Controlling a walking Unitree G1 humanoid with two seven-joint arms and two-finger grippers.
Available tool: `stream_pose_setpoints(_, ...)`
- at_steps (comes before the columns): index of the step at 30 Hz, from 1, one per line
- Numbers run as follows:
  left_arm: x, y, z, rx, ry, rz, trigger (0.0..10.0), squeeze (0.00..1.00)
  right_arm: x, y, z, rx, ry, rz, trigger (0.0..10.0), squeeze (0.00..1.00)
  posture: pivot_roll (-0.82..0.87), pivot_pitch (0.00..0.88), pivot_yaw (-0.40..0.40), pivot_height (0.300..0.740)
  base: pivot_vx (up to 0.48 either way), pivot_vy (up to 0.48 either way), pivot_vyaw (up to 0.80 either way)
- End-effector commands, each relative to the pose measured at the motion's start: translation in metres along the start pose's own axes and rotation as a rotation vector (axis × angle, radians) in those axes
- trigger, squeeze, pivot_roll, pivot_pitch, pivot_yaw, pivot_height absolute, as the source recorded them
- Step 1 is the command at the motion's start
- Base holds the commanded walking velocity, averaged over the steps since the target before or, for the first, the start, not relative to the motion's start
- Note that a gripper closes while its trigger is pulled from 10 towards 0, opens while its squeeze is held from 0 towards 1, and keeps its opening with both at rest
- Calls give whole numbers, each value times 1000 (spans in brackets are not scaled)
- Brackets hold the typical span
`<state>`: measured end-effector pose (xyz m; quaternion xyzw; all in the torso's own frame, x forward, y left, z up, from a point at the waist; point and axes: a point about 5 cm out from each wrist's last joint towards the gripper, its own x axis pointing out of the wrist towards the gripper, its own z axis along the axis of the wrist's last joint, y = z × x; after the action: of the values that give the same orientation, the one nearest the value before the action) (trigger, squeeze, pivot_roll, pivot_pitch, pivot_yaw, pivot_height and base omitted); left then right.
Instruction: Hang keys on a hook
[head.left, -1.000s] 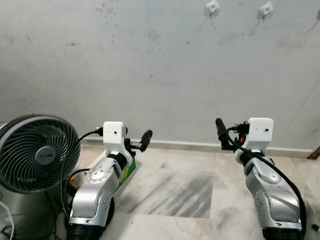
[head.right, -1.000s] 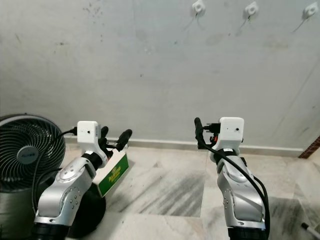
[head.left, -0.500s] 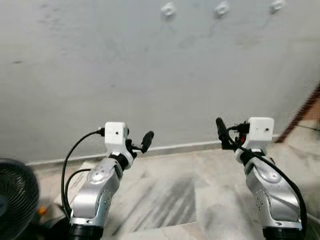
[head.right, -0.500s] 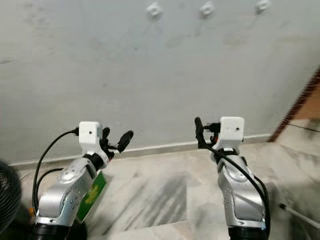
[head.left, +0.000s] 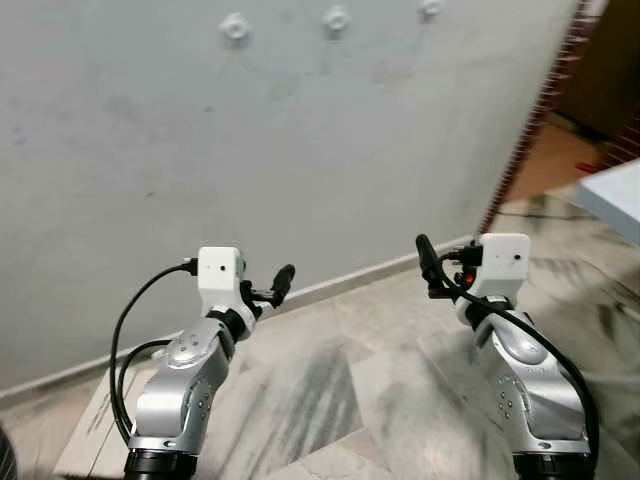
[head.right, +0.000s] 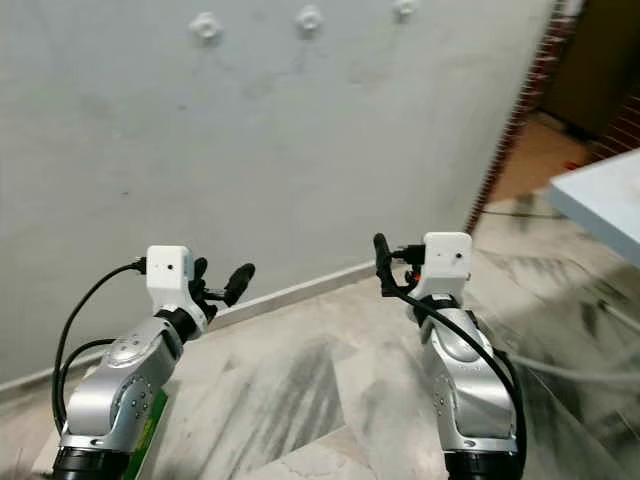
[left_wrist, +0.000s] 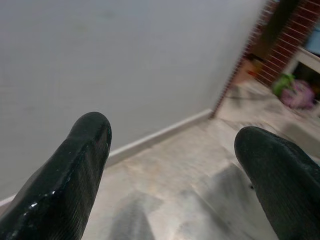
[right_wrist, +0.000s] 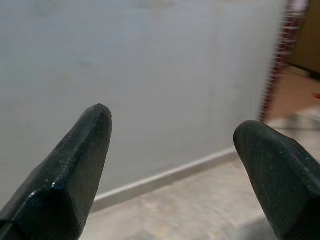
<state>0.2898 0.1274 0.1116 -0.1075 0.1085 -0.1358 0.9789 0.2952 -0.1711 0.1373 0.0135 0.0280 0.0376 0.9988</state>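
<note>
Three small white hooks (head.left: 336, 18) sit in a row high on the grey wall, the leftmost (head.left: 234, 27) and rightmost (head.left: 431, 8) spaced evenly from the middle one. Both arms are raised in front of me, well below the hooks. My left gripper (head.right: 222, 279) is open, and its black fingers (left_wrist: 75, 165) stand wide apart with nothing between them. My right gripper (head.right: 381, 260) is also open and empty, its fingers (right_wrist: 75, 160) pointing at the wall and the baseboard.
A brick door edge (head.left: 530, 130) ends the wall on the right, with a darker room beyond. A pale table corner (head.right: 600, 195) juts in at the right. A green box (head.right: 150, 440) lies on the marble floor by my left arm. A cable (head.right: 560, 370) runs along the floor at the right.
The whole view has swung to the right: the fan has left the picture, and the brick door edge and table corner have come in. Both arms have moved with the view, still open.
</note>
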Motion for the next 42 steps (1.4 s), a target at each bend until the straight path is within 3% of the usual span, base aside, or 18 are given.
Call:
stream_pose_setpoints(1,1,0,0,6,8,8,10000,0,1,1,2,1,-8,9,10000,0,-43,54,42,740,0,0,-594)
stream_pose_setpoints(9,0,5,-3,10,19,45,10000,0,0,5,-3,15,25,37,10000,0,-43,54,41,740,0,0,-184)
stream_pose_setpoints(14,0,10,1,18,3,65,10000,0,3,-2,-6,3,61,1,10000,0,-42,54,41,740,0,0,0)
stream_pose_setpoints(19,0,12,2,27,3,68,10000,0,2,-3,-10,45,99,14,10000,0,-43,56,41,740,0,0,0)
stream_pose_setpoints(22,-1,14,0,30,12,80,10000,0,0,-5,-11,-15,100,-7,10000,0,-44,57,44,740,0,0,0)
stream_pose_setpoints(24,-4,15,-2,33,14,84,10000,0,0,-3,-5,-90,42,8,10000,0,-44,61,48,740,0,0,0)
stream_pose_setpoints(27,-8,17,-3,44,11,88,10000,0,-1,-1,-1,-43,12,28,10000,0,-44,61,48,740,0,0,0)
stream_pose_setpoints(31,-11,20,-4,50,4,95,10000,0,-2,-3,0,-67,10,17,10000,0,-44,61,48,740,0,0,0)
stream_pose_setpoints(35,-14,25,-6,77,-13,104,10000,0,-5,-5,-6,-22,47,-28,10000,0,-38,66,52,740,0,0,0)
stream_pose_setpoints(39,-14,26,-11,115,12,92,10000,0,-6,-3,-1,-18,0,-10,10000,0,-38,64,51,740,0,0,0)
stream_pose_setpoints(42,-14,25,-14,110,24,79,10000,0,-6,-6,-8,-18,50,-42,10000,0,-38,64,51,740,0,0,-483)
